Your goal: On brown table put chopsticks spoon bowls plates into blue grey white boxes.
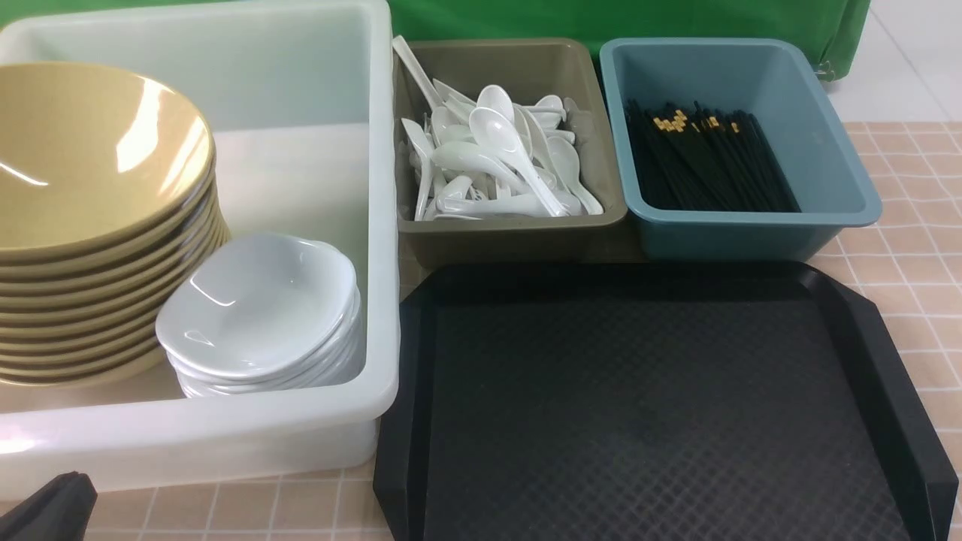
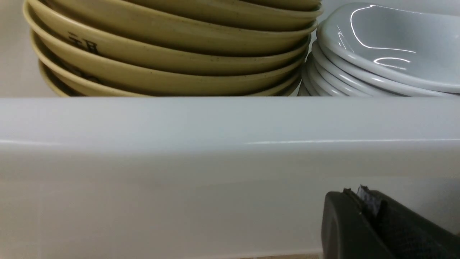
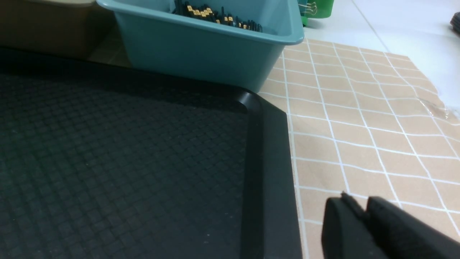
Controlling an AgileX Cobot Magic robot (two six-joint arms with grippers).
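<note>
A stack of tan bowls (image 1: 83, 225) and a stack of white plates (image 1: 263, 315) sit in the white box (image 1: 225, 428). Several white spoons (image 1: 496, 158) fill the grey box (image 1: 518, 233). Black chopsticks (image 1: 706, 165) with gold bands lie in the blue box (image 1: 751, 233). My left gripper (image 2: 363, 196) is shut and empty, low against the white box's near wall (image 2: 215, 162); its tip shows in the front view's lower left corner (image 1: 49, 507). My right gripper (image 3: 357, 203) hangs part open and empty over the brown table (image 3: 359, 126), just right of the tray's edge, and is out of the front view.
A black textured tray (image 1: 646, 406) lies on the table in front of the grey and blue boxes, with nothing on it. Green cloth (image 1: 601, 19) hangs behind the boxes. Bare tiles run along the tray's right side (image 1: 917, 248).
</note>
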